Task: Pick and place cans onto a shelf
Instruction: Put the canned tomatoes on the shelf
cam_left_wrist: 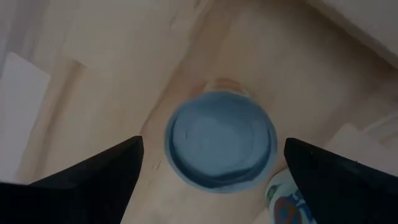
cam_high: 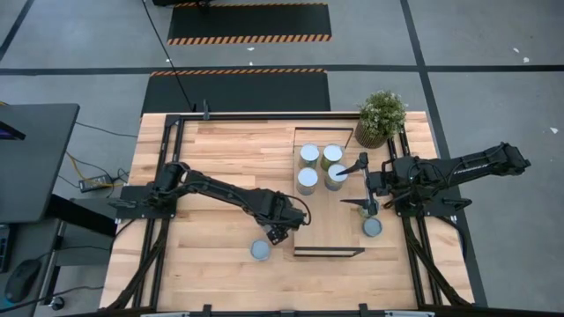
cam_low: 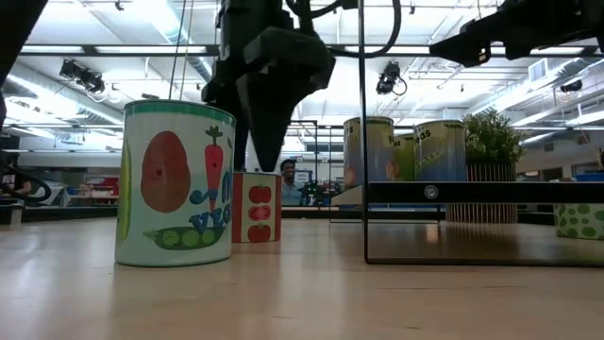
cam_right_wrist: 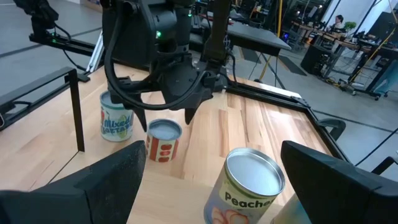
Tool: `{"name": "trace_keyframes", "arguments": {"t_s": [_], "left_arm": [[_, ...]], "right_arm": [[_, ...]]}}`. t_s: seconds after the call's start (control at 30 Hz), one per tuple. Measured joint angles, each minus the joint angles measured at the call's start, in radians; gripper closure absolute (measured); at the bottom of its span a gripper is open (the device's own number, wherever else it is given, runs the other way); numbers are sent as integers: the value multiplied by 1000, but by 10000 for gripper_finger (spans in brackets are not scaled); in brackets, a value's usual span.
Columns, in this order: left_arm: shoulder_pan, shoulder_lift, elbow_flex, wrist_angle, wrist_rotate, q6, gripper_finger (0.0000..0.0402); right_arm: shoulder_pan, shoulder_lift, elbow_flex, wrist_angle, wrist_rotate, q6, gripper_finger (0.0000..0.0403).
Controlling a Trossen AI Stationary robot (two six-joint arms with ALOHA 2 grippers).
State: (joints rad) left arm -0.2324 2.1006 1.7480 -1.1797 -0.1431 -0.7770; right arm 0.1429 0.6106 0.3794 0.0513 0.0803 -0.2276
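Looking down from above, we see four cans [cam_high: 320, 167] clustered on the shelf [cam_high: 328, 231] in the upper centre of the frame. Our left gripper [cam_high: 275, 232], jaws wide and empty, hangs over a tomato can [cam_left_wrist: 221, 140] at lower centre of the bench [cam_high: 211, 255]. Our right gripper [cam_high: 363, 185], also spread and empty, hovers beside the peach can [cam_right_wrist: 245, 186].

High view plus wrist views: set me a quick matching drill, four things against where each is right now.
1 tomato can
2 plant
3 four clustered cans
4 right tool

a on the shelf
b open, over the shelf's right edge
c at a corner of the table
d under the open left tool

Pairs: 1-d, 2-c, 3-a, 4-b.
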Motion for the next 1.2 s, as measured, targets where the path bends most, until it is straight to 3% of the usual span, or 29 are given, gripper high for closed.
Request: {"name": "trace_keyframes", "arguments": {"t_s": [0.67, 0.87, 1.2], "left_arm": [[7, 0, -1, 21, 128, 68, 5], [29, -1, 29, -28, 298, 38, 5], [19, -2, 71, -49, 256, 58, 5]], "right_arm": [[0, 0, 0, 8, -3, 1, 21], [0, 0, 0, 9, -6, 0, 21], [0, 4, -36, 104, -50, -3, 21]]}}
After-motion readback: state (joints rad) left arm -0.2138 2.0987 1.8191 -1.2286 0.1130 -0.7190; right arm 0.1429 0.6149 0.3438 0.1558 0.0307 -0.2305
